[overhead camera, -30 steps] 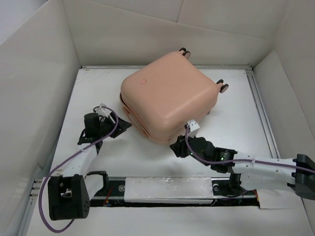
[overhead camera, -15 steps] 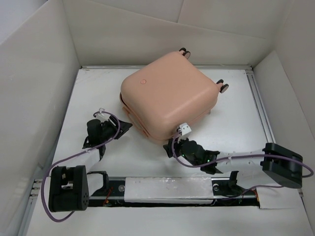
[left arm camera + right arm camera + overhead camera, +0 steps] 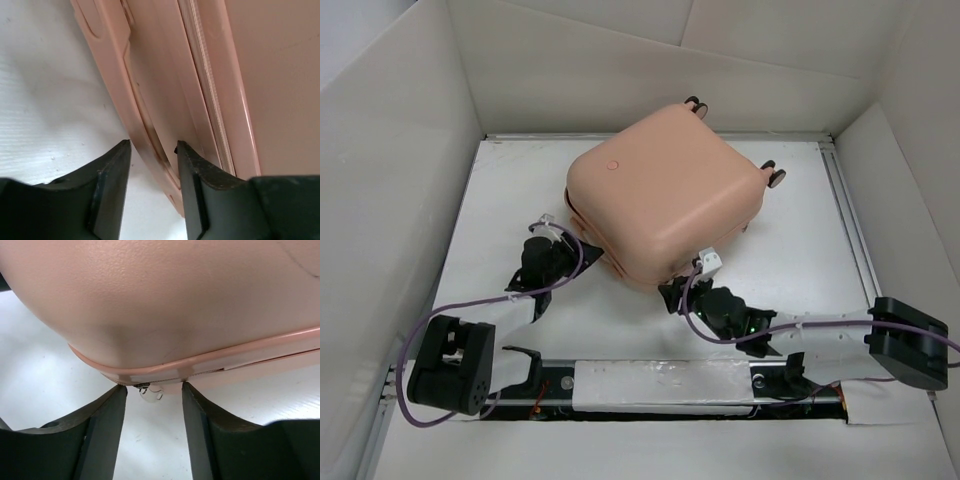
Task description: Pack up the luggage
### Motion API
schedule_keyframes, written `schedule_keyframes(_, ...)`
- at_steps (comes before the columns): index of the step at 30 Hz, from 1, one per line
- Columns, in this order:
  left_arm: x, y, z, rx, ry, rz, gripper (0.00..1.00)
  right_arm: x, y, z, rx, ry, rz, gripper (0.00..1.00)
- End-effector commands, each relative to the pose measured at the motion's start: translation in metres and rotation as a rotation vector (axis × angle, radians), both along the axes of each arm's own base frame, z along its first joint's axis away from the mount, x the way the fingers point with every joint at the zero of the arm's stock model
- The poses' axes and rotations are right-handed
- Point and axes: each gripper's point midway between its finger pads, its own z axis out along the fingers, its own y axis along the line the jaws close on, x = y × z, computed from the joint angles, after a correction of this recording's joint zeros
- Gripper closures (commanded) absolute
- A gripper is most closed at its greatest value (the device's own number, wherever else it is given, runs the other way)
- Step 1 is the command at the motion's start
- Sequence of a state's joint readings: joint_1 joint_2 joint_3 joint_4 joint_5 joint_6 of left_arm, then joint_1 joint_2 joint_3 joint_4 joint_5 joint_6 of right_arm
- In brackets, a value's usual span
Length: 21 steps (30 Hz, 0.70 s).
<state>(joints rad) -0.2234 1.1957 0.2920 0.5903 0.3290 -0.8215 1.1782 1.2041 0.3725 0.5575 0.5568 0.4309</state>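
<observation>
The luggage (image 3: 665,190) is a closed peach-pink hard-shell suitcase lying flat on the white table, with its wheels (image 3: 775,178) at the far right. My left gripper (image 3: 588,258) is open at the suitcase's near-left side. In the left wrist view the suitcase's side handle runs between its fingertips (image 3: 152,150). My right gripper (image 3: 670,295) is open at the suitcase's near corner. In the right wrist view a small clear zipper pull (image 3: 150,391) hangs from the seam between its fingertips (image 3: 152,387), under the shell (image 3: 165,300).
White cardboard walls (image 3: 400,170) enclose the table on the left, back and right. A metal rail (image 3: 850,220) runs along the right side. The arm bases and their purple cables (image 3: 420,350) sit at the near edge.
My left gripper has moved right, up against the suitcase's side. My right gripper has stayed at the near corner.
</observation>
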Motion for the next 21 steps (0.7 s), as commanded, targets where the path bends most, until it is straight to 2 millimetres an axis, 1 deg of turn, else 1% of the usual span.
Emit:
schedule_keyframes(1, 0.016, 0.002, 0.018, -0.009, -0.075, 0.043, 0.63, 0.003, 0.003, 0.029, 0.108, -0.072, 0.005, 0.47)
schedule_keyframes(3, 0.015, -0.004, 0.02, -0.027, -0.086, 0.009, 0.66, 0.004, 0.002, 0.029, 0.117, -0.078, -0.004, 0.5)
schedule_keyframes(4, 0.014, -0.009, 0.016, -0.027, -0.082, -0.006, 0.67, 0.002, -0.003, 0.023, 0.112, -0.075, -0.004, 0.52)
schedule_keyframes(5, 0.012, -0.016, 0.018, -0.03, -0.09, -0.028, 0.69, 0.001, -0.004, 0.025, 0.13, -0.083, -0.004, 0.54)
schedule_keyframes(6, 0.013, -0.021, 0.016, -0.015, -0.088, -0.022, 0.73, 0.001, -0.005, 0.025, 0.137, -0.086, -0.004, 0.55)
schedule_keyframes(7, 0.003, -0.038, 0.01, -0.003, -0.075, -0.068, 0.76, 0.0, -0.006, 0.025, 0.146, -0.089, -0.005, 0.57)
schedule_keyframes(8, 0.003, -0.046, 0.011, 0.004, -0.081, -0.08, 0.8, 0.0, -0.007, 0.027, 0.163, -0.097, -0.005, 0.6)
schedule_keyframes(9, 0.005, -0.051, 0.016, 0.011, -0.098, -0.073, 0.83, 0.0, -0.008, 0.021, 0.153, -0.093, -0.005, 0.6)
schedule_keyframes(10, 0.004, -0.057, 0.015, 0.001, -0.095, -0.08, 0.86, 0.003, -0.009, 0.023, 0.154, -0.101, -0.007, 0.6)
schedule_keyframes(11, 0.003, -0.062, 0.017, -0.026, -0.087, -0.08, 0.88, 0.004, -0.008, 0.02, 0.146, -0.093, 0.008, 0.54)
schedule_keyframes(12, -0.001, -0.061, 0.013, -0.036, -0.08, -0.075, 0.89, 0.003, -0.003, 0.018, 0.133, -0.093, 0.025, 0.52)
schedule_keyframes(14, -0.001, -0.061, 0.015, -0.052, -0.092, -0.071, 0.95, 0.006, -0.001, 0.013, 0.108, -0.092, 0.029, 0.48)
schedule_keyframes(15, -0.001, -0.061, 0.015, -0.052, -0.092, -0.07, 0.97, 0.008, 0.002, 0.017, 0.11, -0.103, 0.03, 0.48)
schedule_keyframes(16, -0.001, -0.061, 0.018, -0.049, -0.105, -0.074, 1.0, 0.009, 0.003, 0.013, 0.104, -0.1, 0.03, 0.48)
schedule_keyframes(17, -0.002, -0.06, 0.015, -0.034, -0.102, -0.079, 1.0, 0.013, 0.004, 0.018, 0.117, -0.11, 0.008, 0.54)
schedule_keyframes(19, -0.003, -0.061, 0.017, -0.029, -0.109, -0.092, 1.0, 0.017, 0.001, 0.021, 0.115, -0.123, -0.022, 0.63)
schedule_keyframes(20, -0.005, -0.061, 0.02, -0.034, -0.114, -0.101, 1.0, 0.018, -0.002, 0.017, 0.089, -0.123, -0.032, 0.68)
schedule_keyframes(21, -0.005, -0.063, 0.023, -0.042, -0.122, -0.11, 1.0, 0.02, -0.001, 0.019, 0.086, -0.123, -0.041, 0.74)
